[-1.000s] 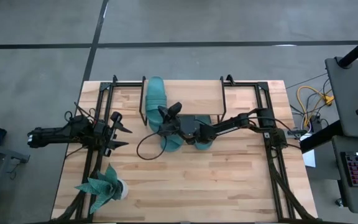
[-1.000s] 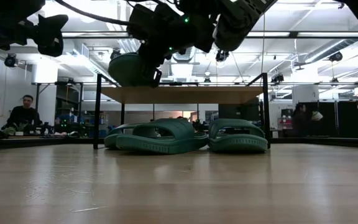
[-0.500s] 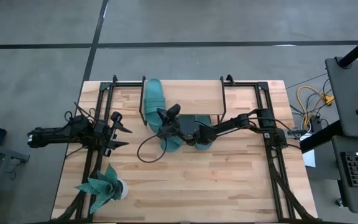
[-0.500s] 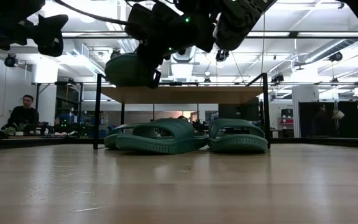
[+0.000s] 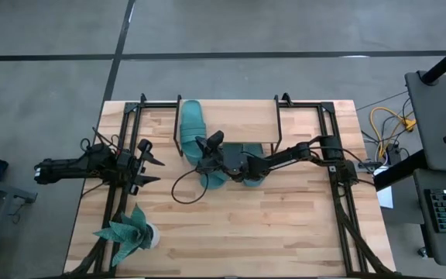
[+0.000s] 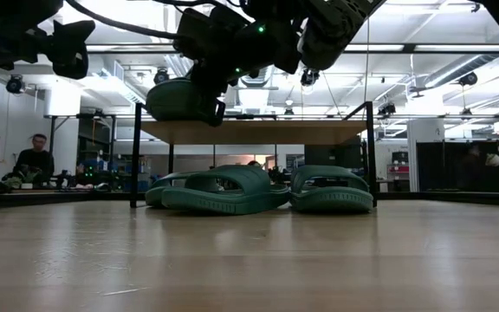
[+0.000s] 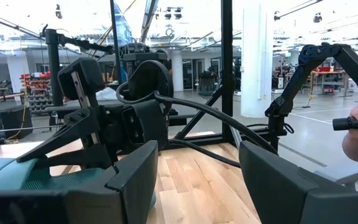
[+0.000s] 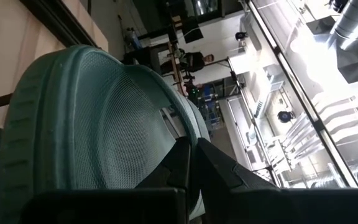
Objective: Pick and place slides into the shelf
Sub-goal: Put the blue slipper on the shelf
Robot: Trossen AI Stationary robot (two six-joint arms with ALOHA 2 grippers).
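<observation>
Four teal slides show. My right gripper (image 5: 205,149) (image 6: 208,91) is shut on one slide (image 5: 191,120) (image 6: 173,100), which is over the left end of the shelf's wood top (image 5: 238,120) (image 6: 258,132); whether it touches the plank I cannot tell. Three more slides (image 6: 223,191) (image 6: 332,189) rest sole-down on the table under the shelf, their near ends poking out (image 5: 214,178) (image 5: 252,176). My left gripper (image 5: 149,163) (image 7: 194,180) waits open above the table's left side. My right gripper pinches the held slide between its two fingers (image 8: 188,163) at the slide's near end (image 8: 160,134) (image 5: 197,147). The fingers come roughly level from the table's right. The slide lies about flat, at shelf-top height, and stretches from the fingers toward the table's far edge.
Black frame rails (image 5: 122,139) (image 5: 335,147) stand at the table's left and right sides. A teal leafy plant in a white pot (image 5: 128,232) sits at the near left corner. A cable loop (image 5: 183,186) hangs below the right arm. People show in the room beyond.
My right gripper has held the slide about where it was, staying shut on it. The slide still sits over the left end of the shelf top.
</observation>
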